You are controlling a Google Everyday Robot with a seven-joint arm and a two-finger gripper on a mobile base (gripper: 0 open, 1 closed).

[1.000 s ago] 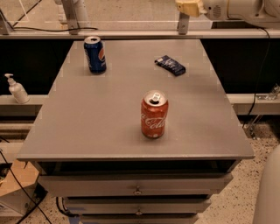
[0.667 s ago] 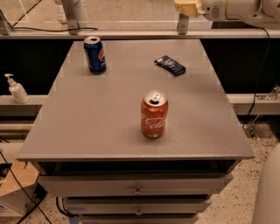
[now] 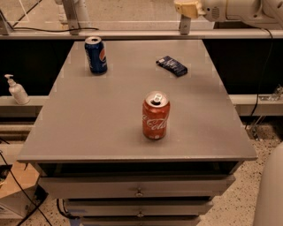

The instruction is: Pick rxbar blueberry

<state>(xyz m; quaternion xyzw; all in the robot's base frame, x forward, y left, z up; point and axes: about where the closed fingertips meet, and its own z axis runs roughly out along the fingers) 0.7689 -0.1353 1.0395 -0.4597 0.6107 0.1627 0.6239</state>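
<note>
Pincer (image 3: 188,8) hangs beyond the bench's far edge, up at the right; whether it is spread or pressed together I cannot tell. On the bench (image 3: 110,128) a red can (image 3: 155,115) stands near the middle and a blue can (image 3: 96,54) far left. The bar (image 3: 171,65) lies flat far right, well apart from both. It looks light, thin and slick-wrapped, likely a bit bendy; I'd pinch it across its narrow width, low against the bench.

The gripper (image 3: 187,8), at the top edge above the far right corner of the counter (image 3: 110,119), was pale cream, joined to a smooth, rounded white arm (image 3: 241,9).
</note>
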